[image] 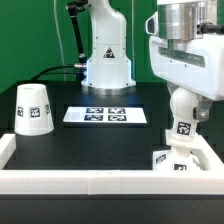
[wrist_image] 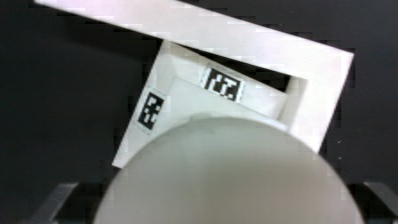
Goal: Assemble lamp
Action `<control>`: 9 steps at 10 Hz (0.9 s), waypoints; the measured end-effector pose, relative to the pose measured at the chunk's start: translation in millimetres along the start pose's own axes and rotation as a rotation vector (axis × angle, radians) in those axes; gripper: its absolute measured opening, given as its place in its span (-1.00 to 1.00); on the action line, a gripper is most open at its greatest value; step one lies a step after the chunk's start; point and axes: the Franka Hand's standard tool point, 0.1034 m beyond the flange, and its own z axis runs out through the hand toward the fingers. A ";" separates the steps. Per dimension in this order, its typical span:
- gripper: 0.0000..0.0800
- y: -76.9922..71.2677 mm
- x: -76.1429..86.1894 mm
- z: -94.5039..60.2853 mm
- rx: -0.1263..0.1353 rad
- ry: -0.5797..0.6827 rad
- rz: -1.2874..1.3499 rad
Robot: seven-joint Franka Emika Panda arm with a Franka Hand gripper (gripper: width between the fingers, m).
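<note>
Bulb (image: pixel 183 108) upright on base (image: pixel 165 159) at near right, shade (image: pixel 33 108) far left; gripper (wrist_image: pixel 210 205) closed around bulb, seemingly.

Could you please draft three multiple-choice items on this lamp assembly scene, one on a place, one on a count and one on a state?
1. Where does the shade stand?
A. At the exterior view's left, alone on the table
B. On top of the bulb
C. On the marker board

2. How many tags does the marker board carry?
A. Two
B. Four
C. Six

3. How does the bulb stand?
A. Lying flat beside the shade
B. Upright on the base, just under the arm
C. Upside down inside the shade

Answers:
1. A, since the shade stands apart from the other parts, wide end down.
2. B, since four black-and-white squares show on the board.
3. B, since the exterior view shows it upright above the base at that view's right, and the wrist view shows its round top over the base.
</note>
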 end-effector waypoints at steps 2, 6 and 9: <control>0.62 0.0 -2.8 0.9 0.000 -0.006 0.044; 0.75 0.5 -5.7 1.8 -0.004 -0.006 0.010; 0.75 13.5 -24.7 2.3 -0.059 -0.021 -0.186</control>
